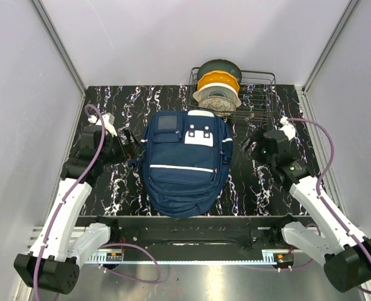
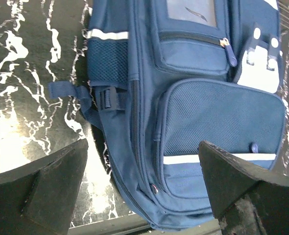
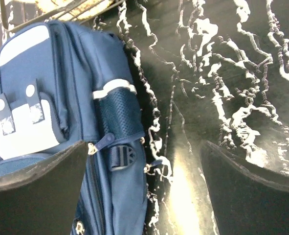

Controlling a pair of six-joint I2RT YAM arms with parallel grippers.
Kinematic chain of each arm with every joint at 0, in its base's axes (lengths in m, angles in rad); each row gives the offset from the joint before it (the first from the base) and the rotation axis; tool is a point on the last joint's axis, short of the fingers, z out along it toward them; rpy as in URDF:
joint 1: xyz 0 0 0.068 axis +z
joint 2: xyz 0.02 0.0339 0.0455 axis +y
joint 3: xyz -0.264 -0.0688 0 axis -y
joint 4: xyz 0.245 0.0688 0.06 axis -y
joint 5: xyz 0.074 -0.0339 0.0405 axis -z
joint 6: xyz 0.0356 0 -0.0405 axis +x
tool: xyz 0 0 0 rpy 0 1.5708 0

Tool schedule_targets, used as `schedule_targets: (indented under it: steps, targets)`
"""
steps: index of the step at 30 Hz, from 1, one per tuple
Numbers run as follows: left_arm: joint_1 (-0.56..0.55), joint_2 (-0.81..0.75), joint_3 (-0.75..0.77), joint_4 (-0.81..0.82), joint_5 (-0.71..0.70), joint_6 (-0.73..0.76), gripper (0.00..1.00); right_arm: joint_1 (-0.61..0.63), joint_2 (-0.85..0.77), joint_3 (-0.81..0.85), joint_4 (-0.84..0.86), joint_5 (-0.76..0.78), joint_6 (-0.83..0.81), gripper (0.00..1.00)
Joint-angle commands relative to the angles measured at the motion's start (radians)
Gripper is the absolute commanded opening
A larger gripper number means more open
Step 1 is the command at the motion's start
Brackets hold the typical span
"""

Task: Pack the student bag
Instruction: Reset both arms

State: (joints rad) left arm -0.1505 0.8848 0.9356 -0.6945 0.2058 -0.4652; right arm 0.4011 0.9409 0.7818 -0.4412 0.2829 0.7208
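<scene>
Left tool [image 2: 143, 143], right tool [image 3: 144, 144], student bag [image 1: 185, 164] between, wire rack [image 1: 260, 94] behind

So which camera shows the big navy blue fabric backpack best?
The top external view: the whole backpack lies flat on the black marbled table. The left wrist view shows only its front pockets and one mesh side pocket; the right wrist view only a white patch, a side buckle and the other mesh pocket.

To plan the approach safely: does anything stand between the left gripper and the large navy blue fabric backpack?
Nothing visible does. The open left gripper faces the large navy blue fabric backpack directly.
</scene>
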Motion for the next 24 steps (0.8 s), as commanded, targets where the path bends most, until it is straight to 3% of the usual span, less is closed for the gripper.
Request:
schedule_targets:
  steps: [1,3,5,7,12,14,15,20,24]
  targets:
    - [-0.070,0.006,0.083,0.012,-0.253,-0.045,0.99,-0.186,-0.016,0.083,-0.028,-0.109,-0.121,1.00]
    - [-0.113,-0.038,0.083,0.027,-0.359,-0.072,0.99,-0.392,0.007,0.108,-0.030,-0.291,-0.156,1.00]
    - [-0.124,-0.067,0.057,0.084,-0.376,-0.050,0.99,-0.517,0.048,0.125,-0.022,-0.437,-0.167,1.00]
    - [-0.124,-0.090,0.042,0.098,-0.417,-0.049,0.99,-0.579,0.084,0.143,-0.021,-0.553,-0.164,1.00]
    - [-0.126,-0.095,-0.001,0.138,-0.529,-0.044,0.99,-0.579,0.079,0.065,0.054,-0.640,-0.152,1.00]
    - [-0.126,-0.106,-0.020,0.144,-0.578,-0.064,0.99,-0.559,0.029,0.054,0.055,-0.573,-0.179,1.00]
    - [-0.126,-0.124,-0.049,0.153,-0.613,-0.070,0.99,-0.552,0.016,0.048,0.042,-0.470,-0.185,1.00]
    - [-0.126,-0.182,-0.132,0.234,-0.625,-0.036,0.99,-0.472,-0.045,0.024,0.065,-0.233,-0.262,1.00]
    - [-0.124,-0.170,-0.161,0.236,-0.686,-0.021,0.99,-0.368,-0.085,-0.112,0.211,0.006,-0.337,1.00]
